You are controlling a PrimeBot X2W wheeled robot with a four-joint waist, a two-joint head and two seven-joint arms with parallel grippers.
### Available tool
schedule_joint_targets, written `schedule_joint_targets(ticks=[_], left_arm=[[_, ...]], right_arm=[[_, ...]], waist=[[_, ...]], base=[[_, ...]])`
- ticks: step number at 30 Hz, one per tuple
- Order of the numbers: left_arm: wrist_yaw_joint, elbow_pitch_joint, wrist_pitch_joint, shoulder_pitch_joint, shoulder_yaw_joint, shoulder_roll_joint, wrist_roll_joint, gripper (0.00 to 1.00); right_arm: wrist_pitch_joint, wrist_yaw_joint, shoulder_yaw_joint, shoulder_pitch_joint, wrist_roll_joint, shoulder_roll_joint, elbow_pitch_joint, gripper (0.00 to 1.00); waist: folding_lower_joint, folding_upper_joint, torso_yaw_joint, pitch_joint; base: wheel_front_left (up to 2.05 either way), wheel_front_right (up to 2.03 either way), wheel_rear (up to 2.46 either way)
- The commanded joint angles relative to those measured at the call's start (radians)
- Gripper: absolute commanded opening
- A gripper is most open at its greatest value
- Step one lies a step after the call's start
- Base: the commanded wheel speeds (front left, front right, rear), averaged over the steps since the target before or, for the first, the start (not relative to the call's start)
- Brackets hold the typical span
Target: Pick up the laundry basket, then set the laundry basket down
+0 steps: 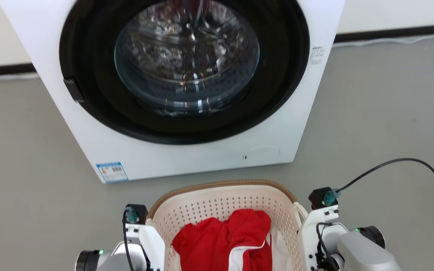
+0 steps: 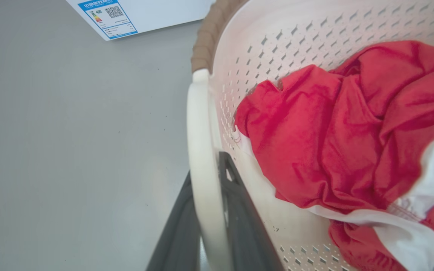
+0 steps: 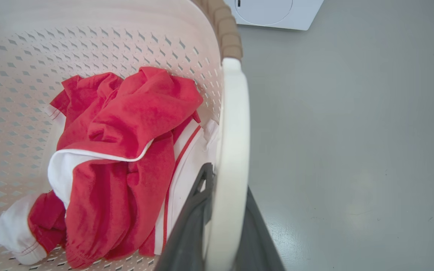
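Observation:
The laundry basket [image 1: 217, 205], cream-white and perforated with a brown woven-look rim, sits at the bottom centre of the head view, in front of the washer. Red and white clothes [image 1: 224, 241] lie inside it. My left gripper [image 2: 206, 169] is shut on the basket's left white loop handle [image 2: 198, 128], one dark finger on each side of it. My right gripper [image 3: 226, 180] is shut on the right loop handle [image 3: 234, 120] in the same way. The white wrist housings [image 1: 145, 237] [image 1: 317, 226] flank the basket. I cannot tell whether the basket touches the floor.
A white front-loading washer [image 1: 187, 158] with a round glass door [image 1: 187, 60] stands just beyond the basket, its door closed. Grey floor [image 1: 371, 113] spreads to both sides. A black cable [image 1: 433, 177] loops over the floor at the right. A wall with dark skirting [image 1: 390, 33] runs behind.

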Motion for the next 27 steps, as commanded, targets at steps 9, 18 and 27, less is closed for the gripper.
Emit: schedule_joint_targets(ticks=[9, 18, 27], left_arm=[[-0.024, -0.013, 0.009, 0.002, 0.005, 0.022, -0.03, 0.0], [-0.014, -0.03, 0.022, 0.004, -0.015, 0.022, -0.056, 0.0], [-0.001, -0.035, 0.022, 0.003, -0.036, 0.021, -0.081, 0.0]], right_arm=[[0.023, 0.016, 0.041, 0.012, 0.029, 0.011, -0.019, 0.0], [0.017, 0.016, 0.055, 0.006, 0.041, 0.011, -0.001, 0.0], [0.011, 0.016, 0.07, 0.004, 0.057, 0.011, 0.004, 0.0]], waist=[[0.0, -0.0001, -0.013, -0.053], [0.0, -0.0001, -0.022, -0.055], [0.0, -0.0001, -0.019, -0.057]], base=[[0.0, 0.0, 0.0], [0.0, 0.0, 0.0], [0.0, 0.0, 0.0]])
